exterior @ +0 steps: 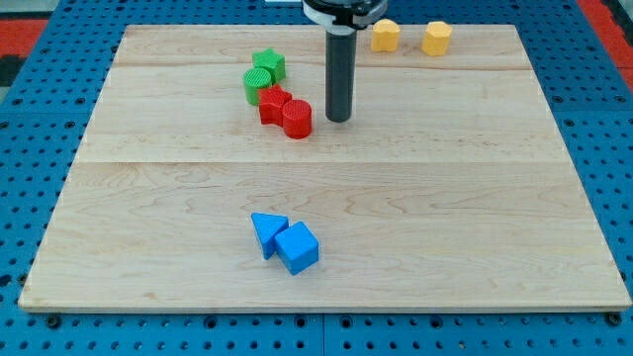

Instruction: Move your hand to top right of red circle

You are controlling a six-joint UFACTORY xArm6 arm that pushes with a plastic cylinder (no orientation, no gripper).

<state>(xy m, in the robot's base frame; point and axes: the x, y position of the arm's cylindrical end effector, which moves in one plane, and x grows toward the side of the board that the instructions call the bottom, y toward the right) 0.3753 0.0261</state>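
In the camera view, my tip [339, 119] rests on the table [475, 198] just to the view's right of the red circle [297, 118], a short gap apart from it and about level with its middle. My end effector is only a straight dark rod [339, 74] coming down from the view's top; it has no jaws, so it holds nothing.

The red circle sits in the upper middle of the table, touching a second red block [273, 104] of irregular shape on its upper left. Above that pair lies a green round block [257, 83] with a ribbed top, and touching it at the upper right is a green star [268, 63]. These four form a tight cluster, all on the view's left of my tip.

Two yellow blocks stand near the table's top edge, to the upper right of the rod: one [385, 36] just beside the rod, the other [436, 38] a little further right. Their exact shapes are hard to make out.

Well apart, toward the view's bottom, a blue triangle [267, 231] touches a blue cube [298, 247].

The table is pale wooden planks with visible grain, lying on a blue perforated base [30, 119].
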